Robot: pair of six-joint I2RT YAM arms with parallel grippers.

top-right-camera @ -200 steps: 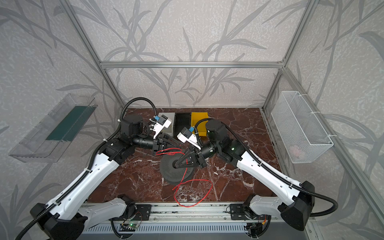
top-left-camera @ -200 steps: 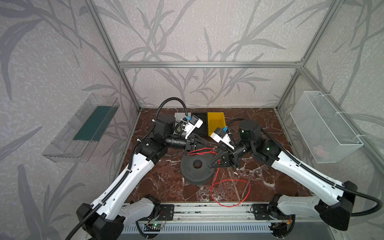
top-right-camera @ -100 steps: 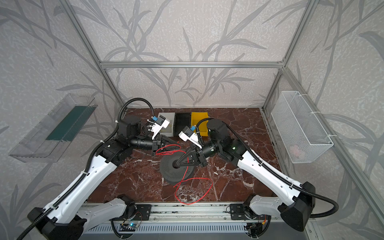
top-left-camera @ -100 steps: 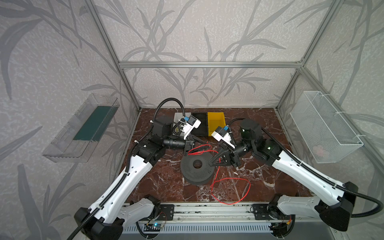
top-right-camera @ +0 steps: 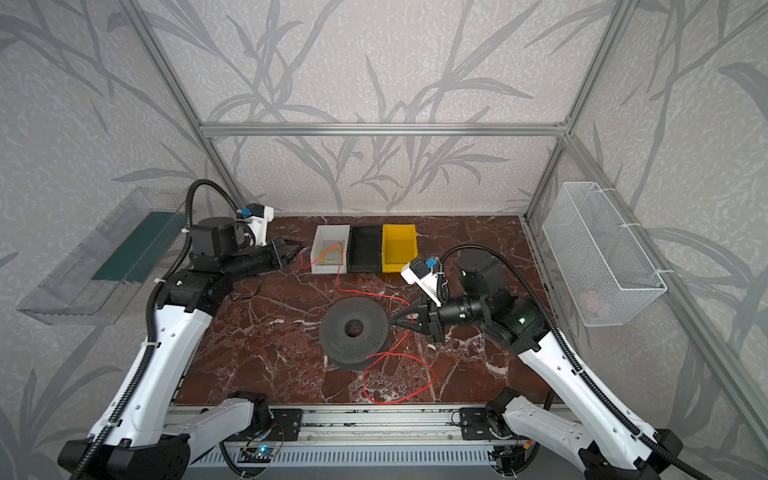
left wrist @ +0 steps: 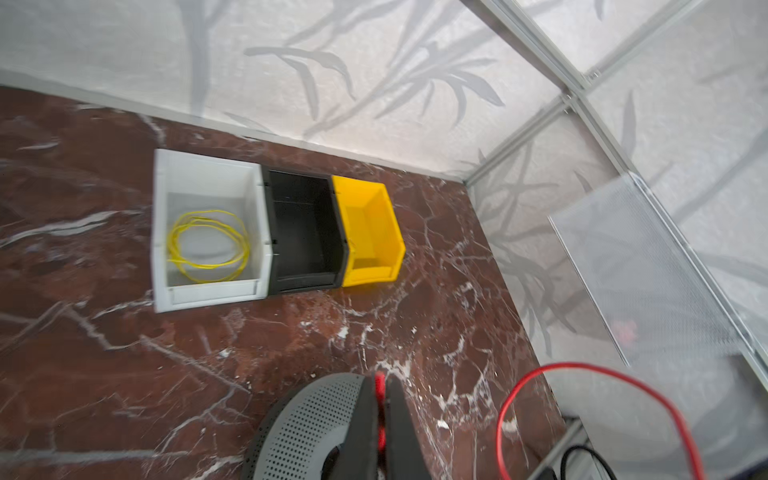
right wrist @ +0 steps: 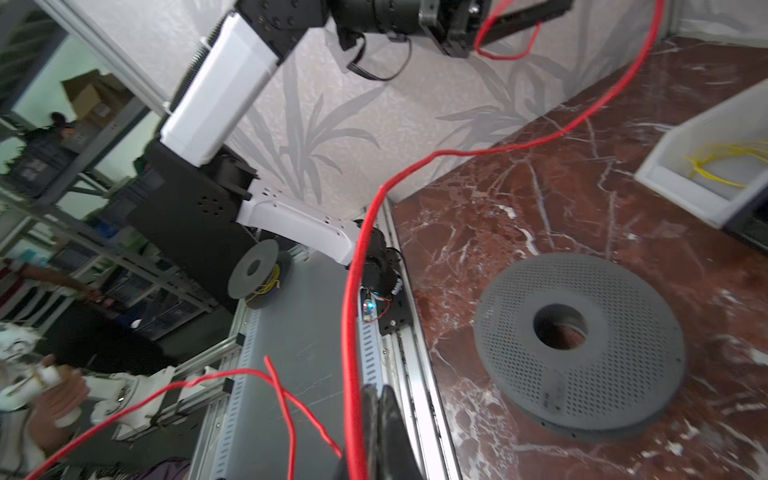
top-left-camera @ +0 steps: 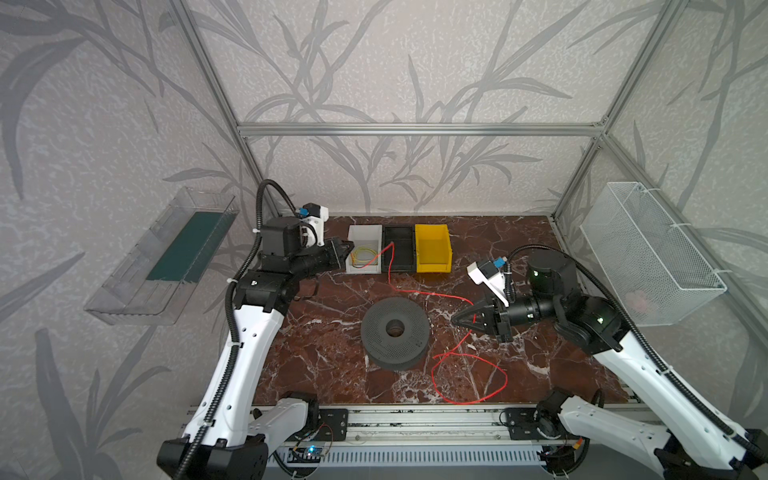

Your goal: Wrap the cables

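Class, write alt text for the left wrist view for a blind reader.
The shut left gripper pinches the red cable in front of a grey spool. On the table, a white bin holding a coiled yellow cable, a black bin and a yellow bin stand in a row.

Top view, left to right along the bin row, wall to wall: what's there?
clear wall tray → white bin → black bin → yellow bin → wire basket

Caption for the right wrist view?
Right gripper pinches the red cable, which arcs toward the left gripper; grey perforated spool lies flat on the table.
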